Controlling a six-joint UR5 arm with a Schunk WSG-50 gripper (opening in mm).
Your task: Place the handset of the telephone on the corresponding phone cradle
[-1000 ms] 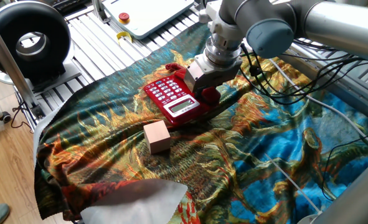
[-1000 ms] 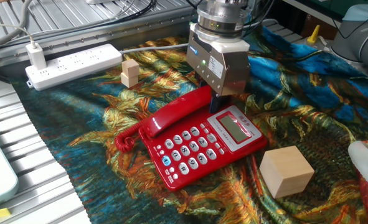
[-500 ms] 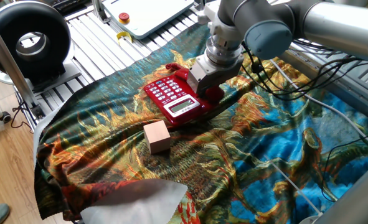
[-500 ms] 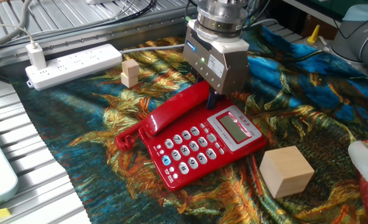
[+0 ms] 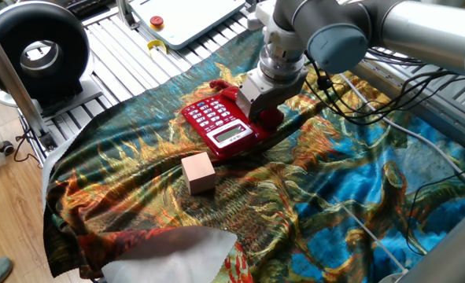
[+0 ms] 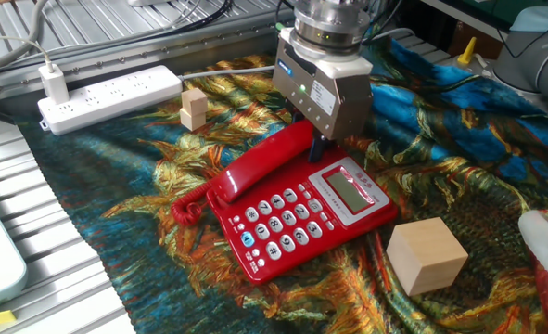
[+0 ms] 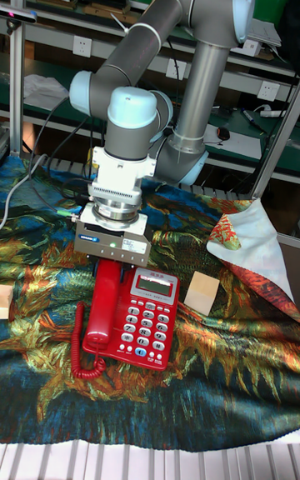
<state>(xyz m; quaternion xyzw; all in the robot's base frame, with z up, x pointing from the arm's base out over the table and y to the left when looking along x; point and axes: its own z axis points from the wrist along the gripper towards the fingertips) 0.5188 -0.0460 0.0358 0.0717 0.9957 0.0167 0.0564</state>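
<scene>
Fingers (image 6: pixel 318 147) of the gripper (image 6: pixel 316 148) unmoved since half a second ago, we note, their spread hidden from us, poised at the display-side end of the handset (image 6: pixel 262 167) lying in the phone cradle (image 6: pixel 220 193).

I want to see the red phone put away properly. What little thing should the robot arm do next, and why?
Probably open the gripper and lift straight up. The handset already seems to lie along the cradle side of the telephone, beside the buttons, with the gripper down at its far end. Whether the fingers are shut on it is hidden, so letting go gently is my best guess.
</scene>
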